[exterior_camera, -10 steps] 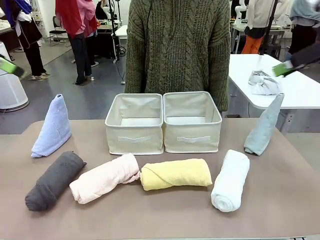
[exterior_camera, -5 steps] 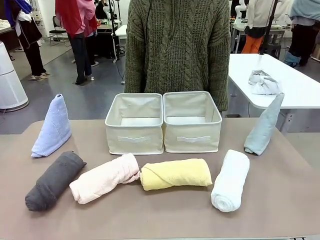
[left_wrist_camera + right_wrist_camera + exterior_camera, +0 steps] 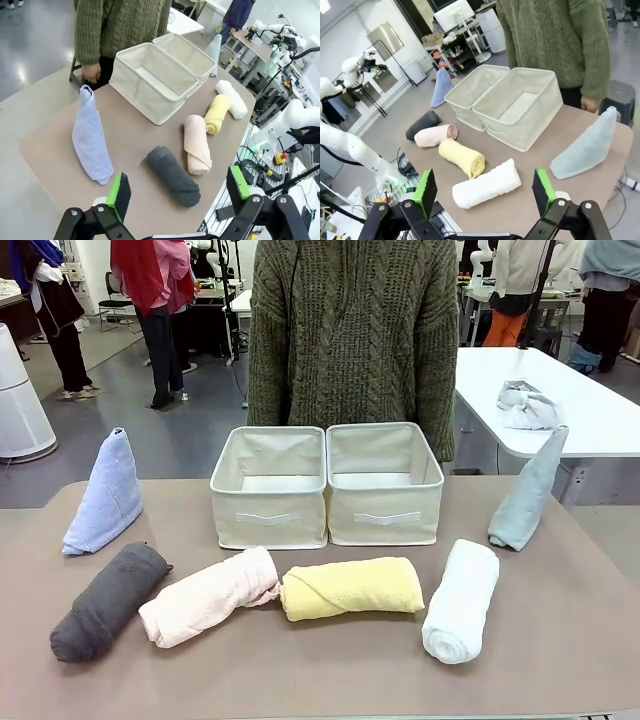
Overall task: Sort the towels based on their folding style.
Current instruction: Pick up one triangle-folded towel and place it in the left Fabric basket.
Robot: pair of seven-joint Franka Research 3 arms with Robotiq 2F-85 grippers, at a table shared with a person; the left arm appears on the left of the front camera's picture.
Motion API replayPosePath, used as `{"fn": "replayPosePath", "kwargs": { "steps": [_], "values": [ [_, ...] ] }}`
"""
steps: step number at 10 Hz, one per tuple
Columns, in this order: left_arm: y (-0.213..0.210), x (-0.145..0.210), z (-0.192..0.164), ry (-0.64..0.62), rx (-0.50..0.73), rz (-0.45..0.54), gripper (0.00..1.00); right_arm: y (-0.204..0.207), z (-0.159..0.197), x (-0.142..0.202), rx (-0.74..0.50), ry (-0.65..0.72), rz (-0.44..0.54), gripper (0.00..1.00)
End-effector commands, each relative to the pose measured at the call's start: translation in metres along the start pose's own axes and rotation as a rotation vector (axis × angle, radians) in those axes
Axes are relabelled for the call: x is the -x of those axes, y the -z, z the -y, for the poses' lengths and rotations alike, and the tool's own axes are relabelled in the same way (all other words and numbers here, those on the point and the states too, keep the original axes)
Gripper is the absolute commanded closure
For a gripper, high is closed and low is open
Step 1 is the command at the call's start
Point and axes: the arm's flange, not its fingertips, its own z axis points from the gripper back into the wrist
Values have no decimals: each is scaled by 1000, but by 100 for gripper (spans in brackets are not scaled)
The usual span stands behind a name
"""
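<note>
Pulled back from the table's [image 3: 320, 685] sides since a second ago, towels [image 3: 208, 596] unmoved; front view: dark grey roll [image 3: 108, 600], pink roll [image 3: 210, 594], yellow roll [image 3: 350, 588], white roll [image 3: 460, 600] in a near row, lavender-blue cone [image 3: 105, 495] at left, pale grey-blue cone [image 3: 527, 495] at right, cream bins [image 3: 268, 518] between. Left wrist view: left gripper [image 3: 178, 190] spread wide, empty, well clear of the towels. Right wrist view: right gripper [image 3: 485, 191] likewise wide, empty, clear.
</note>
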Motion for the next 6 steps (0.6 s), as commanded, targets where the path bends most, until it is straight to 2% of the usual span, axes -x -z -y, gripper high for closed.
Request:
{"fn": "replayPosePath", "kwargs": {
  "steps": [1, 6],
  "values": [
    [0, -1, -1, 1, 2, 0, 0, 0, 6, 1, -7, 5, 18, 0],
    [0, -1, -1, 1, 2, 0, 0, 0, 6, 1, -7, 5, 18, 0]
  ]
}}
